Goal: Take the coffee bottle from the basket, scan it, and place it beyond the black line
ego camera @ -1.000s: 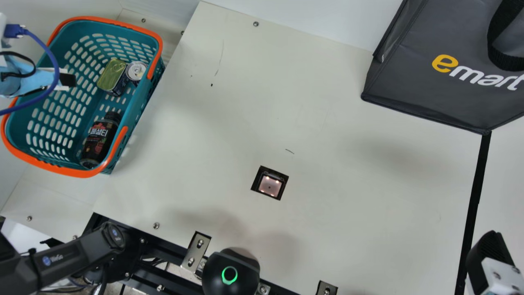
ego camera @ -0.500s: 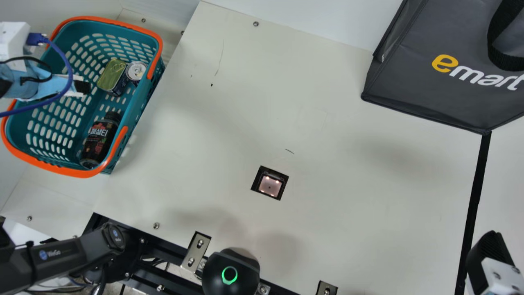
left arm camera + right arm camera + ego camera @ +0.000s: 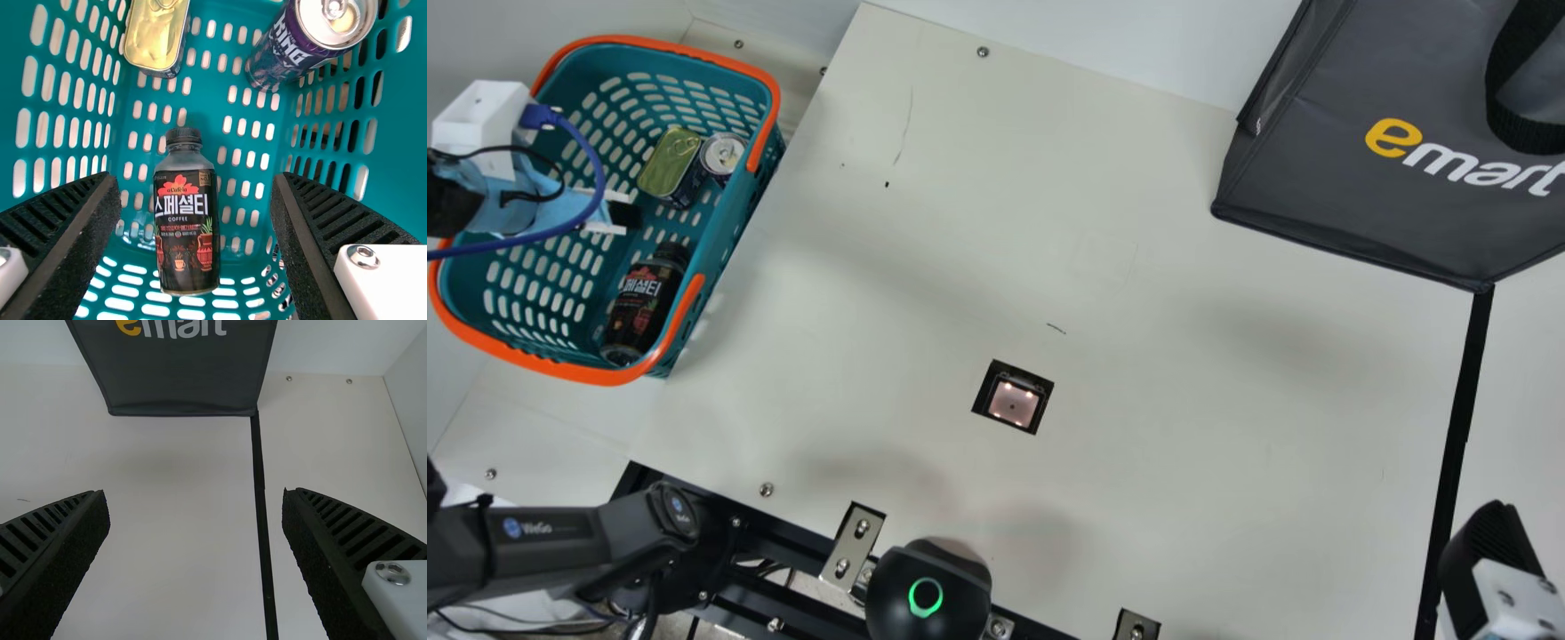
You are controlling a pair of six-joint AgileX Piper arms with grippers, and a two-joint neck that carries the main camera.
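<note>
Left gripper [image 3: 195, 179] nearer, jaws spread above basket [image 3: 605, 377]; coffee bottle [image 3: 187, 223] below, basket's near end, long axis along jaw gap. Right gripper [image 3: 195, 493] spread.

Clock centred on scanner window [image 3: 1013, 406], main view. Open counter [image 3: 1138, 258] noted between basket [image 3: 734, 222] at 10 o'clock and bag [image 3: 1352, 213] at 2. Low passage blocked by basket wall. Basket's own 2 o'clock obstructed by tin [image 3: 669, 162] and can [image 3: 723, 154]; gaps left on both sides of coffee bottle [image 3: 643, 298].
</note>
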